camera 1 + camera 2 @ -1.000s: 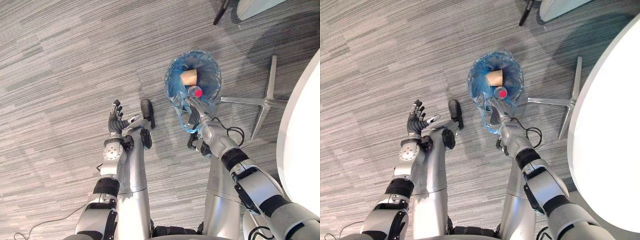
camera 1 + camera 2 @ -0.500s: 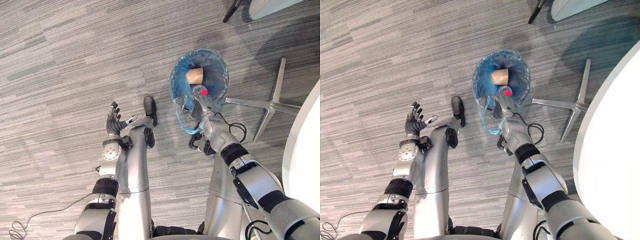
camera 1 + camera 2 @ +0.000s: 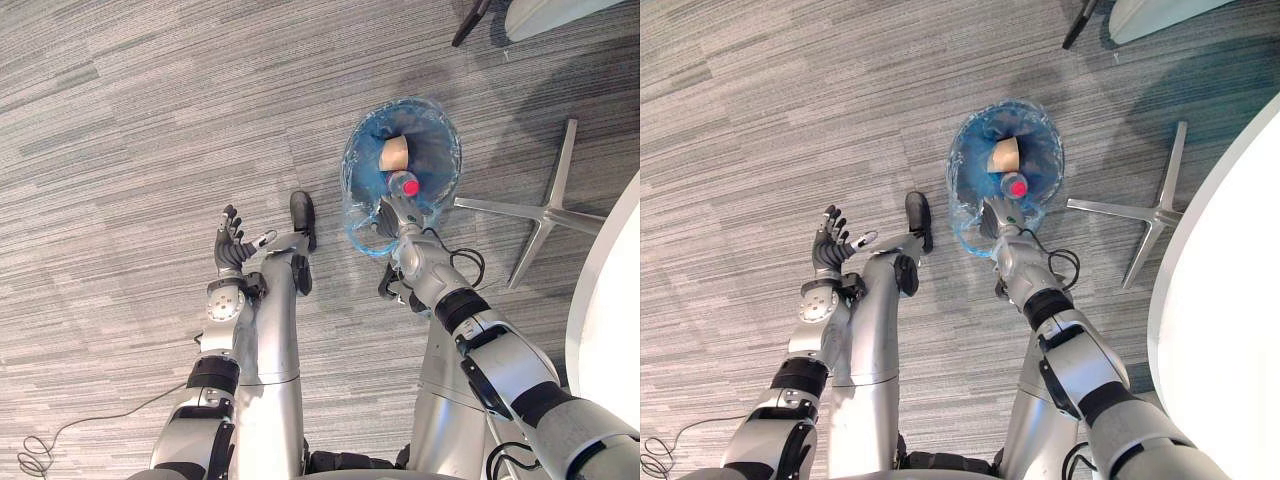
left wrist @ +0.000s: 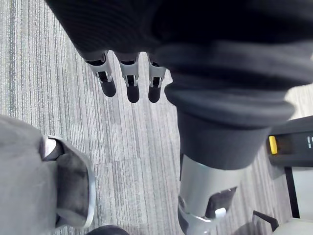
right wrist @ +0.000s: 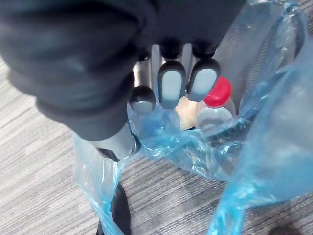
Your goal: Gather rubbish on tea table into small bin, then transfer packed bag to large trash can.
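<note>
Since one second ago: the whole scene has slid in both eye views, chair base included, so the head camera moved. Beyond that, the right robot hand [image 3: 395,215] has come in closer to the near rim of the small bin [image 3: 436,158], and the loose flap of film outside that rim hangs shorter. The left robot hand [image 3: 233,250] is unchanged relative to its arm.

Now:
- The small bin stands on the carpet floor [image 3: 130,150], lined with a blue plastic bag [image 3: 362,165], mouth wide open.
- Inside are a paper cup [image 3: 396,154] on its side and a clear bottle with a red cap [image 3: 404,186], the bottle nearer the robot.
- The right robot hand is at the bag's near edge, touching the film. Cannot tell from the right wrist view whether film is actually pinched or only lies under the hand.
- The left robot hand is spread, palm up, empty, over bare carpet well apart from the bin.
- The metal chair base [image 3: 545,212] is just to the right of the bin; the white bench [image 3: 610,330] edge is at the robot's right.

Progress (judgement): gathering looks finished, since the rubbish sits in the bag and the visible strip of bench carries none. Still to do: close the bag's mouth, lift it out of the bin and carry it to the large trash can. The bag is still seated and untied, so roughly the halfway mark.
</note>
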Tool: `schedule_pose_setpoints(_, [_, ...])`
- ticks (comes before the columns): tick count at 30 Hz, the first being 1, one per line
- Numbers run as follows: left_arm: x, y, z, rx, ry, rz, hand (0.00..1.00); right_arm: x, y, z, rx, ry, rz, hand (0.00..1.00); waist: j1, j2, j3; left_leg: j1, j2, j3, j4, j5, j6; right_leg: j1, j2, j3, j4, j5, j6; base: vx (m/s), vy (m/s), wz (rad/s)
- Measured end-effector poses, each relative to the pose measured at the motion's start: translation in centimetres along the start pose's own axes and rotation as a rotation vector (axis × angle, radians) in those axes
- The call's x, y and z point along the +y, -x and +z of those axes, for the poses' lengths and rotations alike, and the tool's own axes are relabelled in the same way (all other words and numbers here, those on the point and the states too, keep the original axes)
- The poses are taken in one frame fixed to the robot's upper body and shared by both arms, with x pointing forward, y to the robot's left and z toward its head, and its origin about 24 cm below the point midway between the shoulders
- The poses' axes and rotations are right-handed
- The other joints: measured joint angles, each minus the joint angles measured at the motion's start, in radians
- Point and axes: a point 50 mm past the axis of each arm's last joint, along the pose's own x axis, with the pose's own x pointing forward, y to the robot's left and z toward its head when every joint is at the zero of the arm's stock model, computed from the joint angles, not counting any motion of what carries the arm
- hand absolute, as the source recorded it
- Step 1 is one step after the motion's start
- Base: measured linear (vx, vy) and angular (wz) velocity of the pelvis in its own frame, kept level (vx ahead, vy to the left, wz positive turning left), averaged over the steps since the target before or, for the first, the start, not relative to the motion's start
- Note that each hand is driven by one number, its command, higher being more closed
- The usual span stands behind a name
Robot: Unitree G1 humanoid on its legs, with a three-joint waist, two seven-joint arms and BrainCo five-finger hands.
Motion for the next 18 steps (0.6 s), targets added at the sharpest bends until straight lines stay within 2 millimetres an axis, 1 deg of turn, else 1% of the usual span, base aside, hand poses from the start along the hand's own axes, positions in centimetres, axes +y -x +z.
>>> schedule_pose_setpoints(6, [0.0,0.0,0.0,0.002,0.002,0.002,0.00,-0.2,0.1,0.2,-0.010,-0.035,-0.019,1.00,0.000,0.000,0.000,0.003,0.000,0.000,-0.002,0.007,0.005,0.001,0.001,0.001,0.001,0.000,0.000,0.00,0.000,0.00])
schedule_pose_setpoints(13, [-0.1,0.1,-0.5,0.032,0.002,0.002,0.00,-0.5,0.8,1.2,-0.073,-0.132,-0.072,1.00,-0.001,-0.001,-0.002,0.051,0.003,0.003,-0.019,0.009,0.002,0.044,0.007,0.002,-0.014,0.004,-0.006,0.00,0.000,0.00])
schedule_pose_setpoints(14, [-0.2,0.2,-0.6,0.036,0.006,0.000,0.00,-0.5,0.9,1.3,-0.078,-0.137,-0.076,0.00,0.000,-0.001,-0.003,0.062,0.003,0.006,-0.031,0.013,0.000,0.052,0.008,0.002,-0.022,0.006,-0.005,0.00,0.000,0.00])
schedule_pose_setpoints(18, [-0.5,0.3,-0.8,0.042,0.022,0.002,0.00,-0.5,0.9,1.4,-0.080,-0.141,-0.077,0.00,-0.001,-0.001,-0.003,0.079,0.006,0.007,-0.042,0.015,-0.003,0.067,0.013,0.001,-0.032,0.008,-0.003,-0.01,-0.013,-0.02])
